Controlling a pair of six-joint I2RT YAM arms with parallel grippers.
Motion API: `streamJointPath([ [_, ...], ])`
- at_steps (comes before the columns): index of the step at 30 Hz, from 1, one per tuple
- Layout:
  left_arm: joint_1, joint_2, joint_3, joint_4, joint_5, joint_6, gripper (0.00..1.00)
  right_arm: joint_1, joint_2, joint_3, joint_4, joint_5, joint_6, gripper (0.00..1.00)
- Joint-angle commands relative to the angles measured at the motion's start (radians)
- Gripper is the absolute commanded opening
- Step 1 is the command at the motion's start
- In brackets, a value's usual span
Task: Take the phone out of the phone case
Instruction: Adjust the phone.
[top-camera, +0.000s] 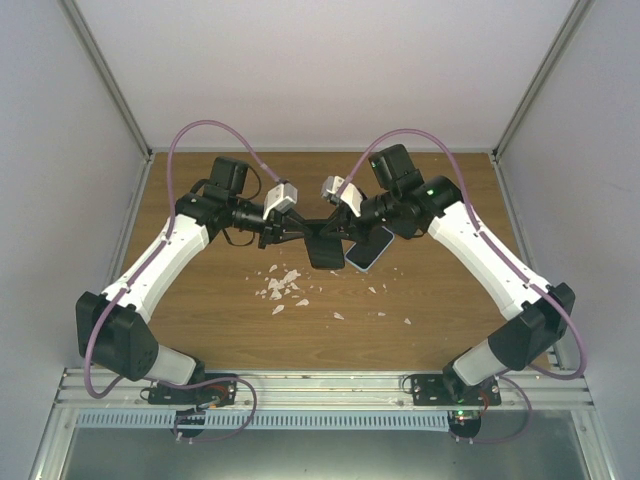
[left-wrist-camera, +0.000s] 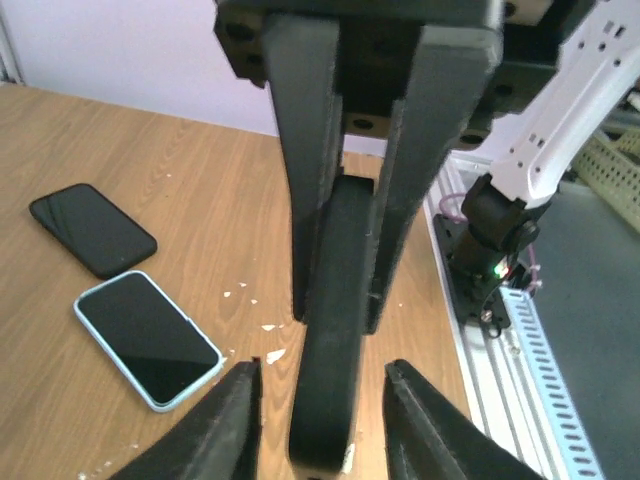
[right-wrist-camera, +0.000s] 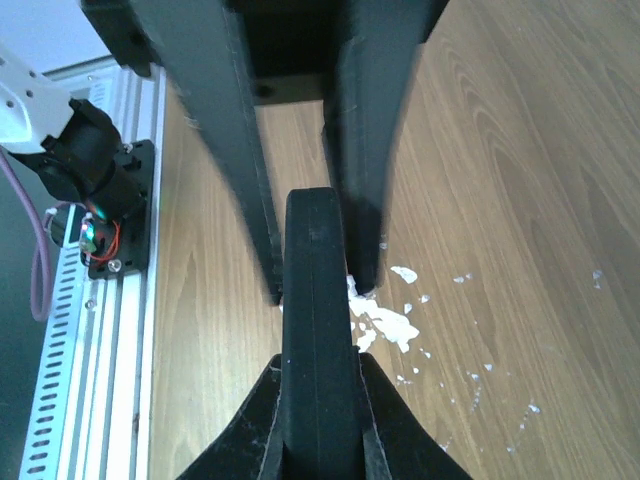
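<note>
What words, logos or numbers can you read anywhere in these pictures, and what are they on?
No text can be read in any view.
On the black phone: dark screen, nothing written.
On the blue-rimmed phone: dark screen, nothing written.
On the phone case held in the right gripper: seen edge-on, no marking shows.
</note>
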Motion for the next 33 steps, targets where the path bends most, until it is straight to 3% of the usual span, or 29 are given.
streamJointPath([
  [1, 0.005, -0.014, 0.041, 0.042, -0.004, -0.035, 0.49, -0.046, 0.008, 0.043, 0.021, -0.035, 0.034, 0.01],
  [3, 0.025, -0.008, 0.034, 0.038, 0.026, -0.047, 0.67, -0.105, 0.012, 0.063, 0.030, -0.103, 0.058, 0.00],
  [7, 0.037, -0.021, 0.001, 0.064, 0.047, -0.063, 0.75, -0.222, 0.036, 0.128, 0.016, -0.270, 0.097, 0.01],
  [15, 0.024, -0.024, -0.037, 0.178, 0.048, -0.178, 0.77, -0.366, 0.076, 0.150, 0.089, -0.631, 0.257, 0.01],
  [19, 0.005, -0.013, -0.033, 0.204, 0.041, -0.229, 0.76, -0.416, 0.070, 0.106, 0.223, -0.782, 0.409, 0.00],
  [26, -0.015, -0.002, -0.028, 0.255, 0.062, -0.307, 0.73, -0.429, 0.023, 0.032, 0.326, -0.819, 0.519, 0.01],
  [33, -0.030, 0.027, 0.004, 0.287, 0.066, -0.373, 0.70, -0.428, 0.009, 0.018, 0.335, -0.818, 0.522, 0.01],
])
